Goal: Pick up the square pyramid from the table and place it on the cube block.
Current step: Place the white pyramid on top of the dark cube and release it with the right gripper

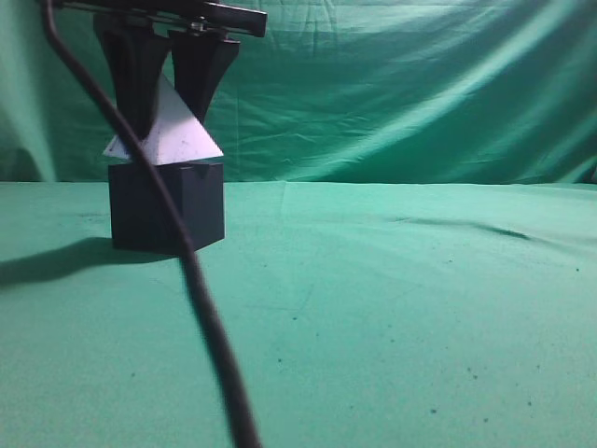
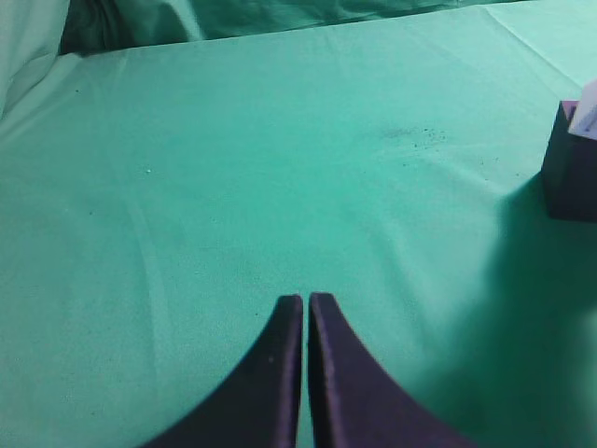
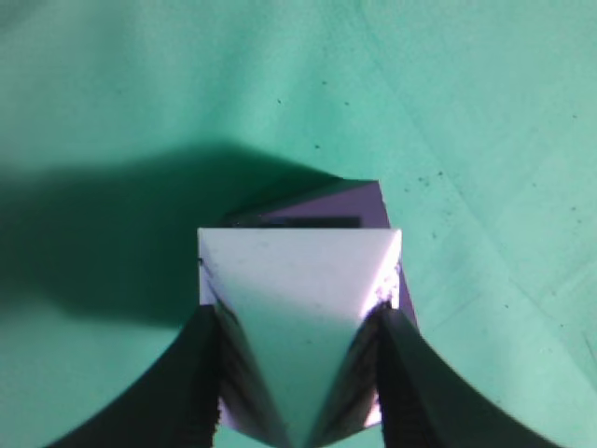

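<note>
The pale square pyramid sits on top of the dark cube block at the left of the green table. My right gripper comes down from above, and its two fingers press the pyramid's sloping sides. In the right wrist view the pyramid fills the space between the jaws, with the cube showing under its far edge. My left gripper is shut and empty above bare cloth. The cube and a sliver of the pyramid show at that view's right edge.
A thick black cable hangs across the front left of the exterior view. Green cloth hangs as a backdrop behind the table. A cloth wrinkle lies at the mid right.
</note>
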Controlling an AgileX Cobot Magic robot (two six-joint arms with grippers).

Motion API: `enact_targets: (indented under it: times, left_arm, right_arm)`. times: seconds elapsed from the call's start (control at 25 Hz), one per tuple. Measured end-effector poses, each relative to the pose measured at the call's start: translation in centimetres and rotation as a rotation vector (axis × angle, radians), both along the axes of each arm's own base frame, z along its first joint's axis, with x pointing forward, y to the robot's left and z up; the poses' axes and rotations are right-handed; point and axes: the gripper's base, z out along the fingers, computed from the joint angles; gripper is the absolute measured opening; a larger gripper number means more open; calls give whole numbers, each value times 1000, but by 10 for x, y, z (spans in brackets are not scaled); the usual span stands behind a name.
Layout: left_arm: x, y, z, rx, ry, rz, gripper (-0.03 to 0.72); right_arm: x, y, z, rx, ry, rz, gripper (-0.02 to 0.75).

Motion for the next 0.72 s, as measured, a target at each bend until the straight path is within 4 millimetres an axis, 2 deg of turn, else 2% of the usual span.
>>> enact_targets:
  times: [0.44,0.48,0.56,0.6,0.72]
  left_arm:
    - [0,0,0,0,0,0,0]
    - [0,0,0,0,0,0,0]
    - [0,0,0,0,0,0,0]
    - [0,0,0,0,0,0,0]
    - [0,0,0,0,0,0,0]
  right_arm:
    - [3,2,2,23,-30,3,311]
    - [2,2,2,22,-29,3,353]
    - [2,2,2,20,-28,3,366]
    - [2,2,2,19,-29,3,440]
    - [2,1,1,15,-28,3,587]
